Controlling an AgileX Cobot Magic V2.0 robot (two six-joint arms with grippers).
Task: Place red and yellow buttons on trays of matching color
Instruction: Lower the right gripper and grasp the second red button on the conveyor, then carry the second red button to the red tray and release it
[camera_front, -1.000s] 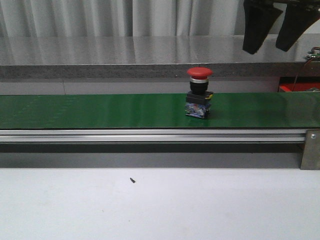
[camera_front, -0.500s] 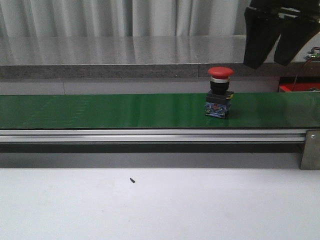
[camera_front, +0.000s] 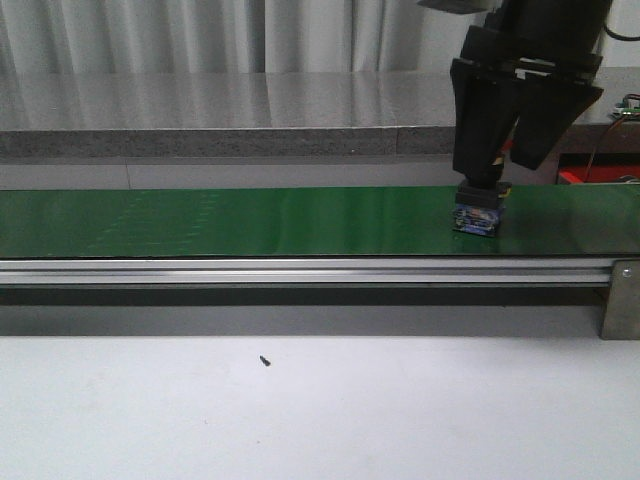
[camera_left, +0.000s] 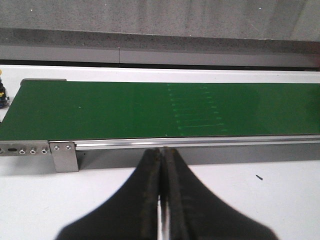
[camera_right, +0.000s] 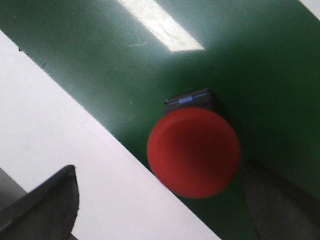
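Right gripper: I have the right gripper (camera_front: 500, 175) hanging over the green conveyor belt (camera_front: 250, 220) at about 2 o'clock in the front view. Its two dark fingers (camera_front: 480, 120) stand apart, spread to either side of the red button's cap, and I see no contact between them and the cap.

Red button: From the front I mainly see the lower body of the red button (camera_front: 478, 212), standing upright on the belt directly under my right fingers; the cap is mostly hidden behind them, with a bit of red showing in the gap. In the right wrist view the round red cap (camera_right: 194, 151) fills the middle, with the dark block of the body showing past its edge, and one finger (camera_right: 45, 205) sits well out at 8 o'clock with a gap between it and the cap.

Left gripper: My left gripper (camera_left: 162, 200) shows only in its own wrist view, fingers pressed together with just a thin seam between them and nothing in the grip. It hovers over the white table (camera_left: 40, 210), on the near side of the belt.

Belt: The belt runs from 9 to 3 o'clock across the front view, with an aluminium rail (camera_front: 300, 270) along its near edge.

Table: A small dark speck (camera_front: 265, 360) lies on the white surface at about 7 o'clock in the front view.

Tray: A strip of red (camera_front: 598, 176) shows behind the belt at 3 o'clock; I cannot tell what it is.
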